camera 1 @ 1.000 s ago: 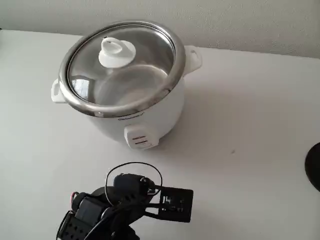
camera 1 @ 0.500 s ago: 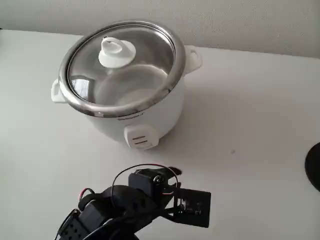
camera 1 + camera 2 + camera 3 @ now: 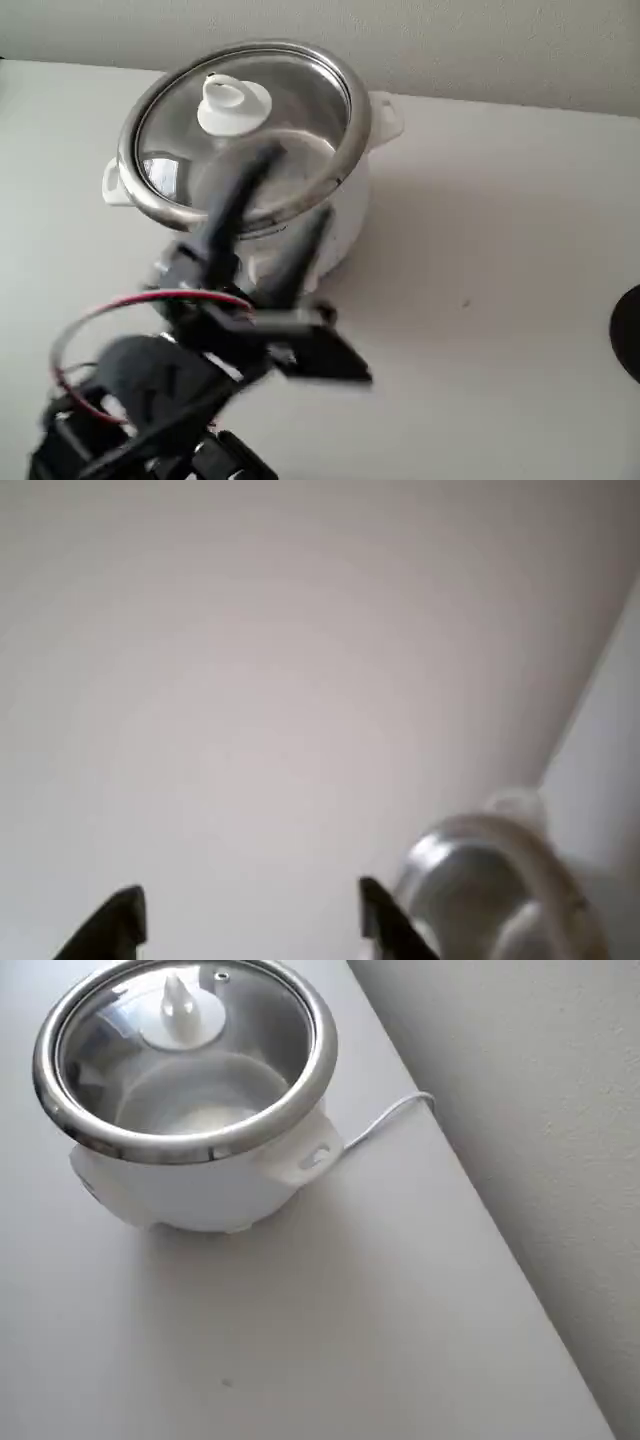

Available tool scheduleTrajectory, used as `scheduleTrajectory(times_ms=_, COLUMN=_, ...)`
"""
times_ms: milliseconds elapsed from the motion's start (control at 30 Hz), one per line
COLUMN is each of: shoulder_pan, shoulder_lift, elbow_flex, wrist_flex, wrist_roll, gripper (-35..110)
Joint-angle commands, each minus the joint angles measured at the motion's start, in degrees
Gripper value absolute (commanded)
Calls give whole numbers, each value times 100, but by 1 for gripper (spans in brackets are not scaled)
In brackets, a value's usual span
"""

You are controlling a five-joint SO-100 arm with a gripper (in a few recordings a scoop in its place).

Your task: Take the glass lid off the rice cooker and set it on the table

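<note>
Your arm has swung up in front of the cooker (image 3: 270, 200) — gripper (image 3: 270, 215) spread wide, holding nothing; one lid (image 3: 245, 125) — seated.

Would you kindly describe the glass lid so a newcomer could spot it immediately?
On the white table stands a squat white rice cooker. The glass lid sits on top of it: a clear disc with a steel rim and a white centre knob, unlike the opaque body below.
</note>
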State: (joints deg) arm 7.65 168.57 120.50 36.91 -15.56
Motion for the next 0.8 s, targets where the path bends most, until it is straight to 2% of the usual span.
scheduleTrajectory(times_ms=0, shoulder_pan=-1116, shoulder_lift=-1837, elbow_flex=-2584, wrist_flex=826, wrist_roll=642, gripper=29)
scheduleTrajectory(times_ms=133, shoulder_pan=-2065, shoulder_lift=-3006, elbow_flex=-3788, wrist_flex=1441, wrist_roll=1178, gripper=29)
scheduleTrajectory(times_ms=367, shoulder_pan=-3120, shoulder_lift=-4474, elbow_flex=-4605, wrist_flex=1670, wrist_roll=1863, gripper=29)
scheduleTrajectory(times_ms=767, shoulder_pan=-2944, shoulder_lift=-5792, elbow_flex=-4562, wrist_flex=1125, wrist_roll=1942, gripper=29)
